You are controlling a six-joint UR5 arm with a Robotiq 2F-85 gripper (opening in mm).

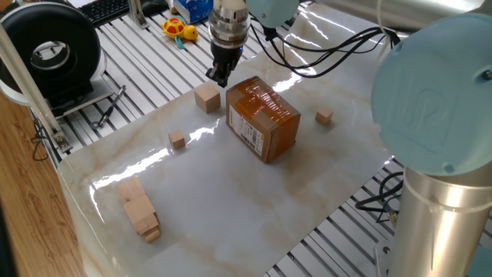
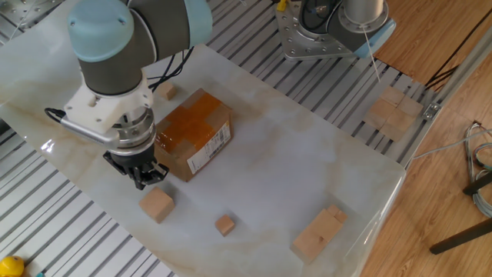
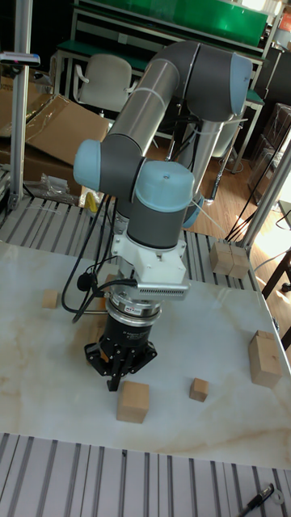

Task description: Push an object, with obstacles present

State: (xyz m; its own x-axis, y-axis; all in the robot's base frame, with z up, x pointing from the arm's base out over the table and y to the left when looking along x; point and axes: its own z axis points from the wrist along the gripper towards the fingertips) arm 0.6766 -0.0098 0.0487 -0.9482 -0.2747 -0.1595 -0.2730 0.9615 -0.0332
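The object, a plain light-wood cube, rests on the marble tabletop near the slatted edge. My gripper points straight down just behind the cube, between it and the cardboard box. Its fingers are pressed together and hold nothing. A small gap separates the fingertips from the cube. Obstacles: two tiny cubes and long pale blocks.
The marble tabletop ends at metal slats on its long sides. A black round device sits beyond the slats, and a toy turtle on them. More wooden blocks lie off the slab, on the slats near the arm's base. Cables trail over the far side.
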